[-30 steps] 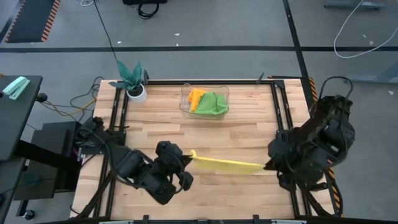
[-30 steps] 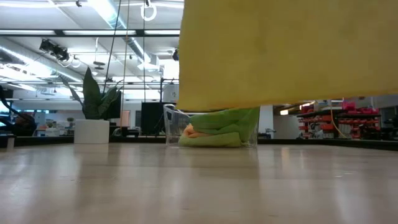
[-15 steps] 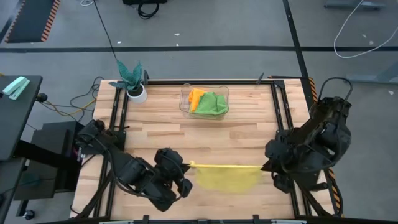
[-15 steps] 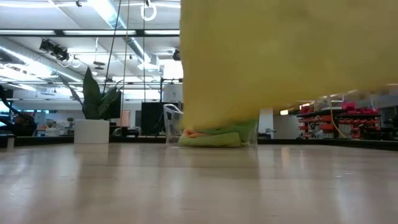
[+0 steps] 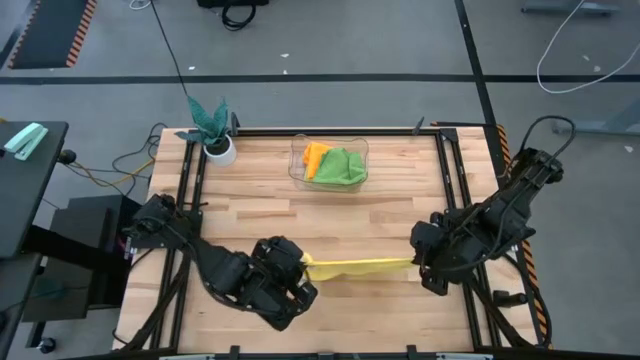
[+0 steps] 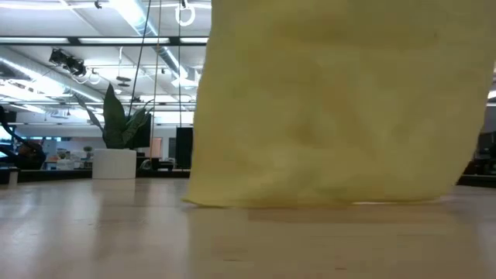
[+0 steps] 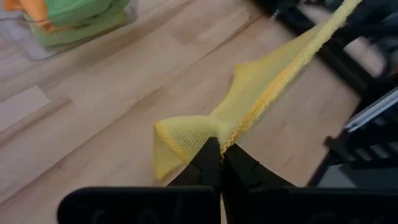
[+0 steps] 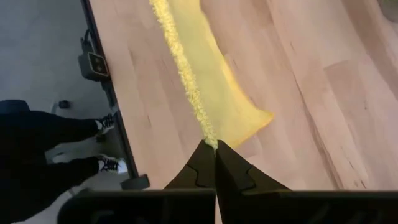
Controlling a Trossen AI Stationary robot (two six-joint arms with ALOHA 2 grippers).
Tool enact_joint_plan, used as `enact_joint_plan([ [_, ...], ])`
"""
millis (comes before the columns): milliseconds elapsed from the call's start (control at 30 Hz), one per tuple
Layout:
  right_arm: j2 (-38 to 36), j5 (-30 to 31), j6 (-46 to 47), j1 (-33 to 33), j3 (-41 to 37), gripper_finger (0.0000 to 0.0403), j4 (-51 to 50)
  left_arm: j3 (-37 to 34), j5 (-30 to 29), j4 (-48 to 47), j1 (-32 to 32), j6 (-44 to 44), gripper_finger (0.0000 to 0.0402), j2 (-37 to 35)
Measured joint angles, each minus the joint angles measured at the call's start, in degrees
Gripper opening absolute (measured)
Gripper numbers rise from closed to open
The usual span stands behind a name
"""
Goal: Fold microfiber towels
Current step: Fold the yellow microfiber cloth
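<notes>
yellow towel [image 5: 358,266]: stretched taut by two corners near bench front, hanging as sheet, lower edge at or just above bench | orange towel [image 5: 314,155] + green towels [image 5: 343,166]: bunched together, back-centre

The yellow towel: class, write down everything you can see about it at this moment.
The yellow towel is a soft, nubbly cloth with a stitched hem. It hangs stretched between two corners, one pinched by the left gripper, the other by the right gripper. In the low view its lower edge reaches down to the wooden table or nearly so.
</notes>
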Motion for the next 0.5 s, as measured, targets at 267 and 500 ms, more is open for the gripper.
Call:
enact_joint_plan([
  [267, -5.09, -2.23, -1.45, -3.85, -11.0, 0.0, 4.61, -0.09, 5.48, -1.01, 4.58, 6.5, 0.0003, 3.09],
  [500, -8.16, -3.37, -6.56, -9.32, -16.43, 0.0, 6.54, -0.15, 5.91, -3.1, 9.44, 11.79, 0.0003, 3.42],
])
